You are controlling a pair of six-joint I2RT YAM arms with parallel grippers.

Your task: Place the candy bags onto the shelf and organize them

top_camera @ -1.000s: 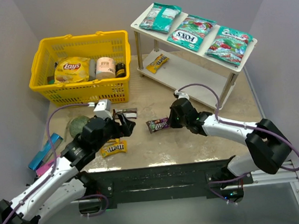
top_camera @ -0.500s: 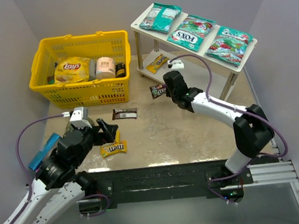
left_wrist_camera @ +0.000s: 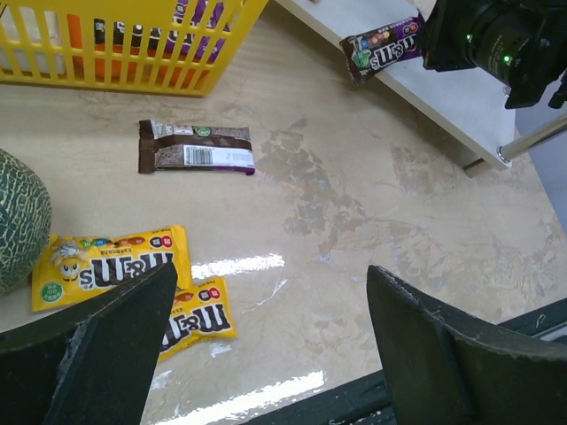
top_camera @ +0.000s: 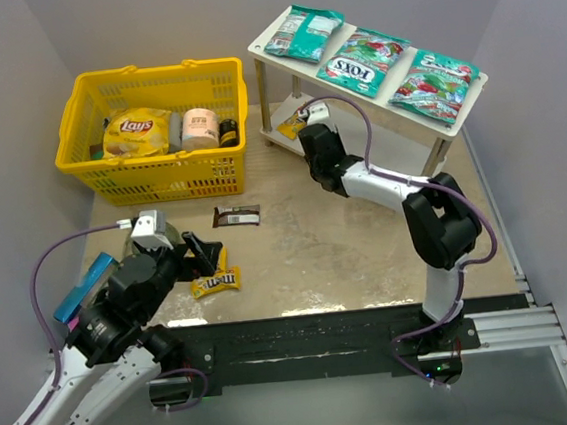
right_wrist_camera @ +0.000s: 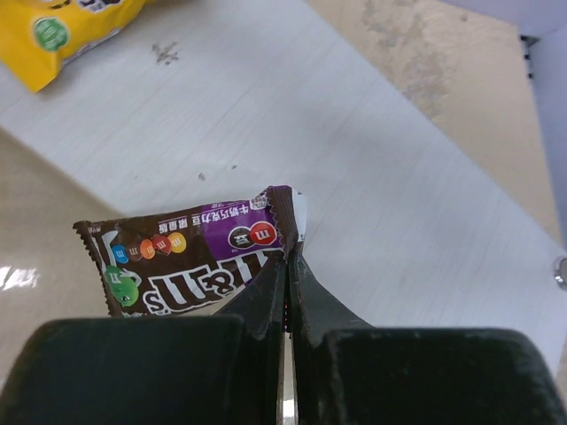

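Observation:
Three teal candy bags (top_camera: 361, 61) lie on the top board of the white shelf (top_camera: 273, 46). My right gripper (top_camera: 308, 138) is shut on a corner of a brown and purple M&M's packet (right_wrist_camera: 186, 257) and holds it over the front edge of the lower board (right_wrist_camera: 416, 186); the packet also shows in the left wrist view (left_wrist_camera: 383, 55). A yellow packet (right_wrist_camera: 71, 22) lies on that board. Two yellow M&M's packets (left_wrist_camera: 111, 266) and a brown packet (left_wrist_camera: 195, 146) lie on the table. My left gripper (left_wrist_camera: 272, 270) is open and empty above the table, near the yellow packets.
A yellow basket (top_camera: 159, 176) with a Lay's bag (top_camera: 137, 131) and jars stands at the back left. A green melon-like ball (left_wrist_camera: 16, 221) sits by the yellow packets. A flat blue packet (top_camera: 82, 290) lies at the left edge. Walls close both sides.
My right gripper has carried the brown and purple packet from the table's middle up to the shelf's lower board. My left arm has drawn back toward the near left.

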